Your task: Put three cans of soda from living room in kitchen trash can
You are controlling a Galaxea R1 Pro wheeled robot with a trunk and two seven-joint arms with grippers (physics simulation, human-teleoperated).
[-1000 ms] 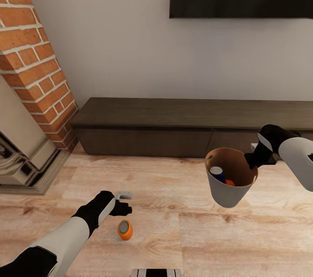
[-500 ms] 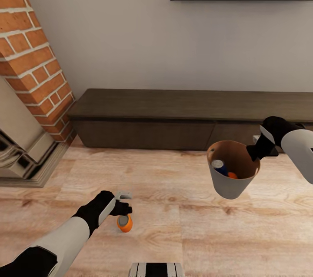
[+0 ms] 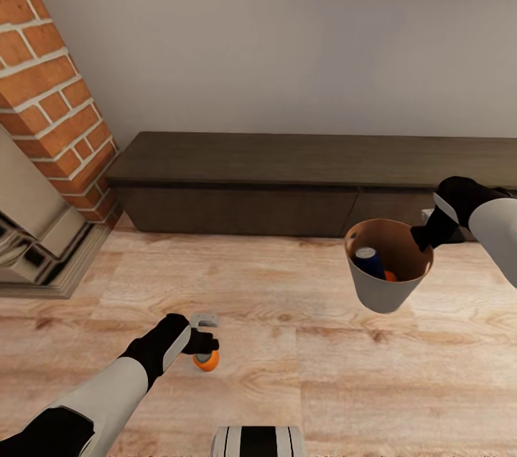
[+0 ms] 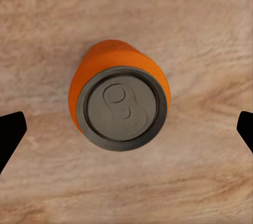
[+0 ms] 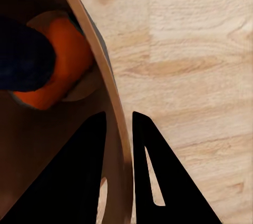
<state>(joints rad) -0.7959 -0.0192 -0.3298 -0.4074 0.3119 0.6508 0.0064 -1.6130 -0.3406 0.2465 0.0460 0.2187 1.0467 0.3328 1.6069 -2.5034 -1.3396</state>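
The left gripper (image 3: 205,342) hangs directly above an upright orange soda can (image 4: 119,100) standing on the wood floor (image 3: 323,385) at the near left, its fingers (image 4: 10,134) spread wide to either side of the can and not touching it. The right gripper (image 5: 117,129) is pinched on the rim of the grey trash can (image 3: 384,292), held off the floor to the right, in front of the long dark cabinet (image 3: 301,184). Inside it lie a dark blue can (image 3: 369,261) and an orange can (image 5: 60,63), touching one another.
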